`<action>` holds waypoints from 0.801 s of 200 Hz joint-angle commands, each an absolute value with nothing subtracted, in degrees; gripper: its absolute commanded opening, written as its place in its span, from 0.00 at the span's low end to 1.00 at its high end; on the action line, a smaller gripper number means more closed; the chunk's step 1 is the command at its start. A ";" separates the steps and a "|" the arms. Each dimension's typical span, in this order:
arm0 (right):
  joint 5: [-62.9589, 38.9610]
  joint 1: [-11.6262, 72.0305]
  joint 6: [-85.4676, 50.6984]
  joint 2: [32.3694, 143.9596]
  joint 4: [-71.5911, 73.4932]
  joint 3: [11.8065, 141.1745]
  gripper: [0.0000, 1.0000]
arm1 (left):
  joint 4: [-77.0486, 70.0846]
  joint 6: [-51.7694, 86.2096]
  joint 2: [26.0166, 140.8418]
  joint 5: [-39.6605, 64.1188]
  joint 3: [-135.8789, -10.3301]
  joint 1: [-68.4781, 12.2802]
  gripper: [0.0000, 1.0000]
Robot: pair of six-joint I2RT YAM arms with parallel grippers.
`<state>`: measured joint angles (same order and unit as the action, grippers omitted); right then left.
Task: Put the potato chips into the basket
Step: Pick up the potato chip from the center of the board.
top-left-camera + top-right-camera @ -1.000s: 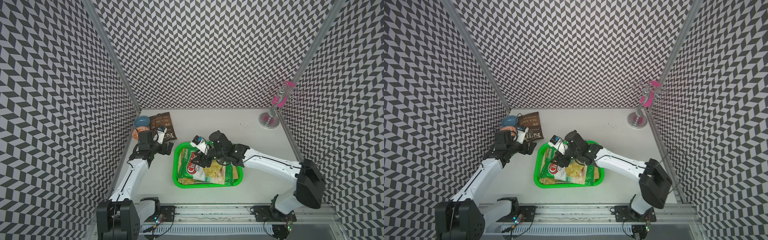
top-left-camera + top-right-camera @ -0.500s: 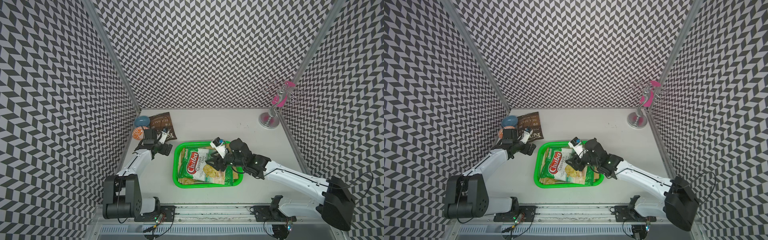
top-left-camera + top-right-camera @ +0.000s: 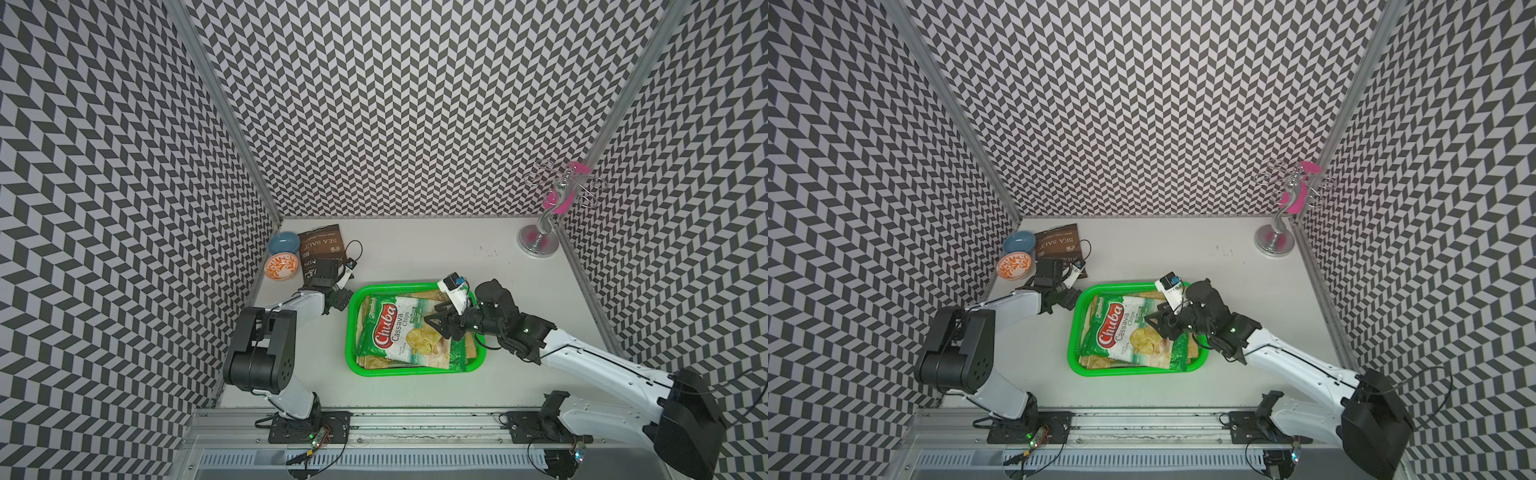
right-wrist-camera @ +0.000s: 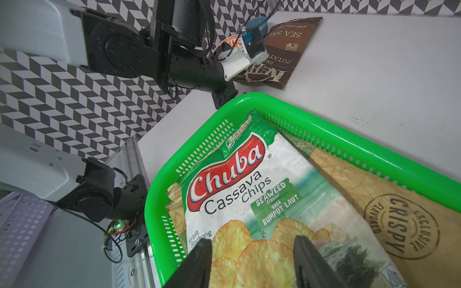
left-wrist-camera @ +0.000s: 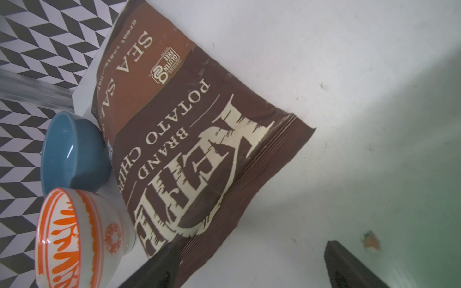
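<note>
Chuba bag (image 3: 399,332) in green basket (image 3: 351,332); right gripper (image 4: 252,240) above, fingers apart; left gripper (image 5: 252,245), fingers apart, beside far-left Kettle bag (image 5: 199,139).

Chuba bag (image 3: 399,332) atop other bags (image 4: 374,199) in basket (image 3: 352,324); Kettle bag (image 3: 320,243) beside bowls (image 3: 282,266), back left corner.

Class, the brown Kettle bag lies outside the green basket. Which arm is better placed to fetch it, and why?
Left. The left gripper is open, right at the Kettle bag's corner. The right gripper hovers open over the Chuba bag inside the basket, farther off.
</note>
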<state>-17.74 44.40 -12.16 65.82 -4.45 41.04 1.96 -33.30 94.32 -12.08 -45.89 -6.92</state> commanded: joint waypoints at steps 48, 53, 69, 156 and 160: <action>-18.04 43.77 -13.15 64.08 -2.46 42.86 0.56 | -5.32 -33.13 104.25 -21.36 -51.56 -8.94 0.83; -18.02 43.70 -13.14 64.06 -2.46 42.89 0.56 | -5.34 -33.30 104.52 -21.29 -51.80 -8.96 0.79; -17.95 43.68 -13.25 64.01 -2.38 43.02 0.56 | -5.05 -33.81 105.11 -20.92 -52.53 -9.05 0.59; -13.76 43.08 -15.33 60.77 0.43 41.77 0.56 | 4.60 -33.50 92.15 -17.10 -56.07 -11.89 0.00; -13.45 43.07 -15.48 60.59 0.70 41.59 0.55 | 5.62 -33.47 91.48 -16.58 -56.43 -12.10 0.00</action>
<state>-16.19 43.53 -13.87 62.83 -4.01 41.69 1.06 -33.58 96.55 -19.14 -52.95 -10.81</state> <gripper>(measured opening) 0.561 0.039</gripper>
